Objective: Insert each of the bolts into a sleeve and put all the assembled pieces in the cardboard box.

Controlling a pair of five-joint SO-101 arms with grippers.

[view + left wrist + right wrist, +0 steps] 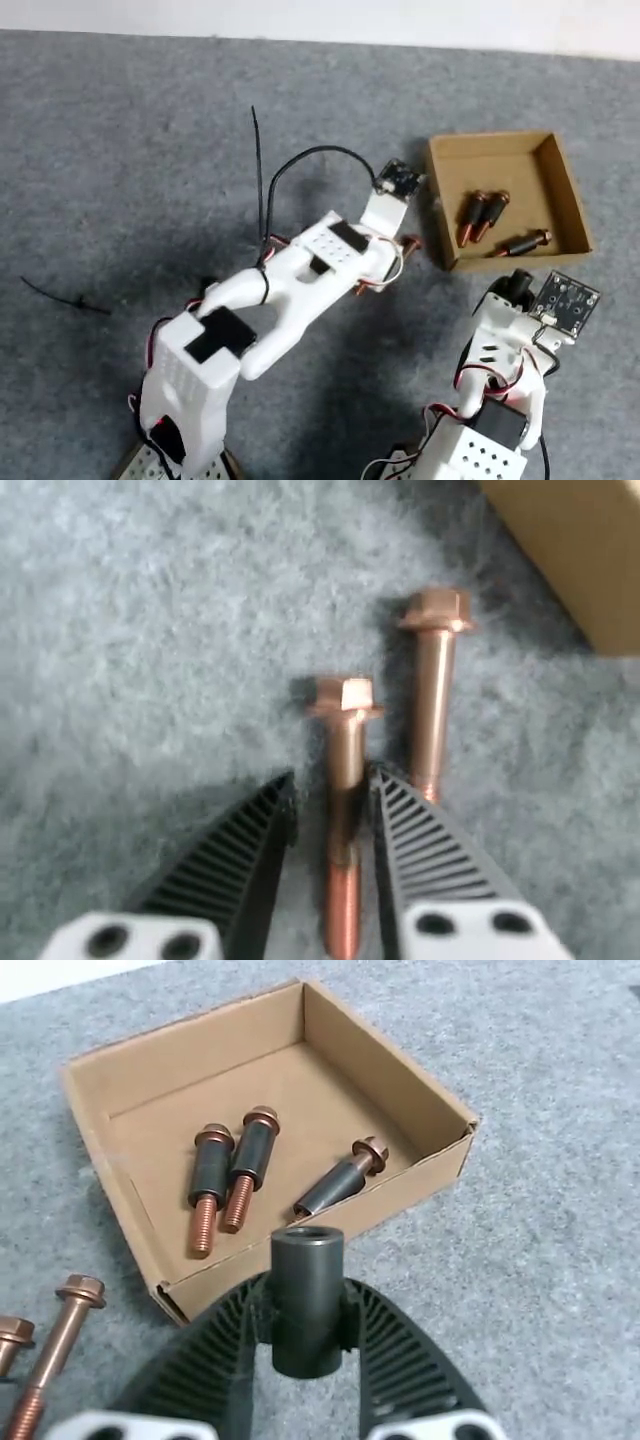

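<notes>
Two bare copper bolts lie side by side on the grey carpet next to the cardboard box (497, 140). My left gripper (335, 785) is open and low over them. Its fingers straddle the shank of the nearer bolt (345, 730), while the other bolt (436, 680) lies just outside one finger. My right gripper (307, 1305) is shut on a black sleeve (307, 1260), held upright in front of the box (400, 1060). In the box lie three assembled pieces (235, 1170), each a bolt in a sleeve. In the high view the left gripper (400, 248) is by the box's near left corner.
A corner of the box (590, 550) is close beyond the two bolts. A black cable tie (70, 300) lies on the carpet at the far left, and a thin black strip (258, 160) lies behind the left arm. The carpet ends at a white strip at the back.
</notes>
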